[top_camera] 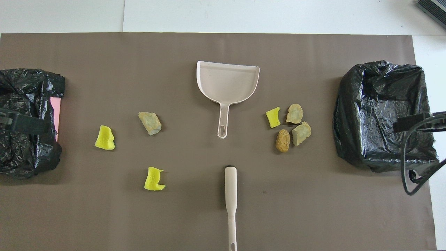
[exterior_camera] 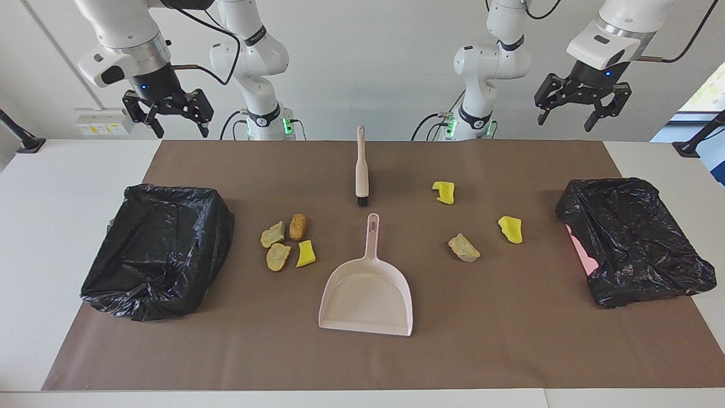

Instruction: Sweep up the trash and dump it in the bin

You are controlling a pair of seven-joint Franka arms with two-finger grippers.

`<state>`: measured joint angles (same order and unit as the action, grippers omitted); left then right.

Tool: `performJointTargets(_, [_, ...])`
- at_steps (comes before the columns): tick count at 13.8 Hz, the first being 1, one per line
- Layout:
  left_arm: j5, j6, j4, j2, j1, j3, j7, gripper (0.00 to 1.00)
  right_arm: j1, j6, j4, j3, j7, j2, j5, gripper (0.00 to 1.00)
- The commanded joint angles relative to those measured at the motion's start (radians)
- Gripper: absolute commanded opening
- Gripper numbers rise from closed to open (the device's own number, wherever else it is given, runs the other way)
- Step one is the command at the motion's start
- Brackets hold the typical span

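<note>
Seven lumps of trash are lying on the brown mat (exterior_camera: pixel 362 362) covering the surface: three yellow foam bits and four rock-like chunks. Four are clustering (exterior_camera: pixel 286 242) toward my right arm's end, between the dustpan (exterior_camera: pixel 366 294) and one bin (exterior_camera: pixel 158 252): three chunks and one yellow bit (exterior_camera: pixel 305 254). Three are sitting apart toward my left arm's end: two yellow bits (exterior_camera: pixel 444 192) (exterior_camera: pixel 511 229) and one chunk (exterior_camera: pixel 464 248). One brush (exterior_camera: pixel 361 170) is lying nearer to me than the one dustpan, both at the middle. Two black-bagged bins are standing, one at each end, the second (exterior_camera: pixel 631 241) at my left arm's. I am holding my two claws up in the air, both spread and empty: my left claw (exterior_camera: pixel 581 110) and my right claw (exterior_camera: pixel 169 116), each above the bin at its own end.
</note>
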<state>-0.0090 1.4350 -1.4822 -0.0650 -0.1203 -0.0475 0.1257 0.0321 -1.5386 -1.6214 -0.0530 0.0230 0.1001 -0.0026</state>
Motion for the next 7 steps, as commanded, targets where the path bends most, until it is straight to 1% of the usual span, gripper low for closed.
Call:
performJointTargets(1, [0.004,0.028,-0.093,-0.039,-0.093,0.008,-0.058,1.00,-0.015,-0.015,-0.015,0.004,0.008,0.013,0.023,1.00])
performJointTargets(3, [0.004,0.088,-0.180,-0.084,-0.151,0.008,-0.136,1.00,-0.009,-0.006,-0.027,0.005,0.014,0.024,0.015,1.00])
performJointTargets(5, [0.003,0.139,-0.271,-0.125,-0.208,0.006,-0.176,1.00,0.000,-0.021,-0.026,0.005,0.002,0.015,0.016,1.00])
performJointTargets(7, [0.003,0.154,-0.323,-0.133,-0.269,0.006,-0.218,1.00,0.000,-0.023,-0.032,0.005,0.003,0.004,0.016,1.00])
